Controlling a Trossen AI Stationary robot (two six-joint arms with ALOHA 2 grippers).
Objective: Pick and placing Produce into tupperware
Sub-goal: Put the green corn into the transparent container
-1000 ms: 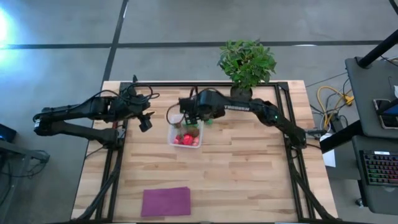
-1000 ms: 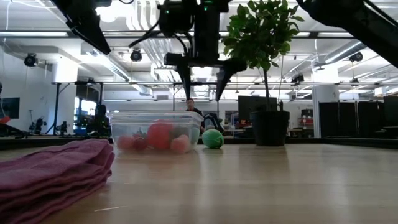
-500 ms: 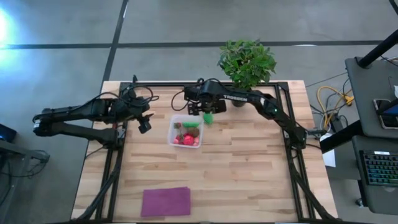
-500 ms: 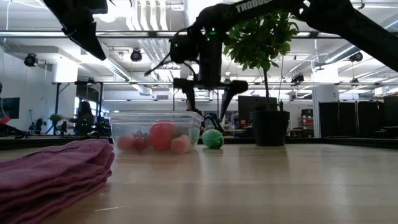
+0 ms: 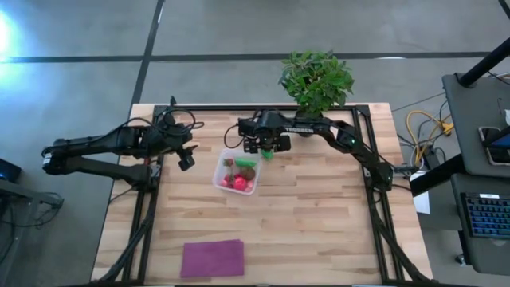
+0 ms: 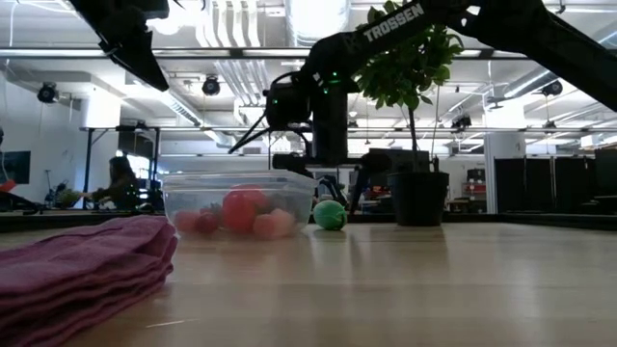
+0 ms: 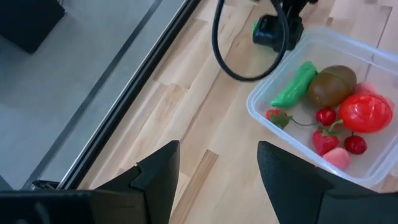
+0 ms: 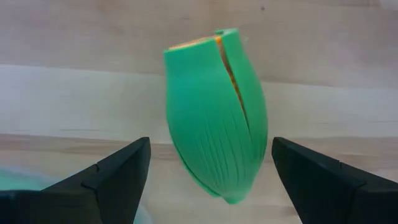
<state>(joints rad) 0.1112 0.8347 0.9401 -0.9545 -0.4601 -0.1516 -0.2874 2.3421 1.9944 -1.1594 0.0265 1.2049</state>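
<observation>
The clear tupperware (image 5: pixel 237 171) (image 6: pixel 236 204) sits mid-table holding a red round piece (image 7: pixel 364 113), small strawberries, a green long piece (image 7: pixel 293 85) and a brown kiwi-like ball (image 7: pixel 333 84). A green oval piece (image 8: pixel 214 118) (image 5: pixel 266 154) (image 6: pixel 330 214) lies on the wood just beyond the tupperware's far right corner. My right gripper (image 8: pixel 214 186) (image 5: pixel 264 147) is low over it and open, with one finger on each side and no contact showing. My left gripper (image 7: pixel 217 180) (image 5: pixel 186 155) is open and hovers left of the tupperware.
A potted plant (image 5: pixel 316 80) (image 6: pixel 410 106) stands at the far edge, right behind the right arm. A folded purple cloth (image 5: pixel 213 257) (image 6: pixel 82 260) lies near the near edge. Black frame rails run along the table's sides. People show in the room beyond.
My right gripper has moved from above the tupperware toward the far edge and down, staying open, and now brackets the green oval piece. The tupperware has shifted and turned slightly toward the table's left.
</observation>
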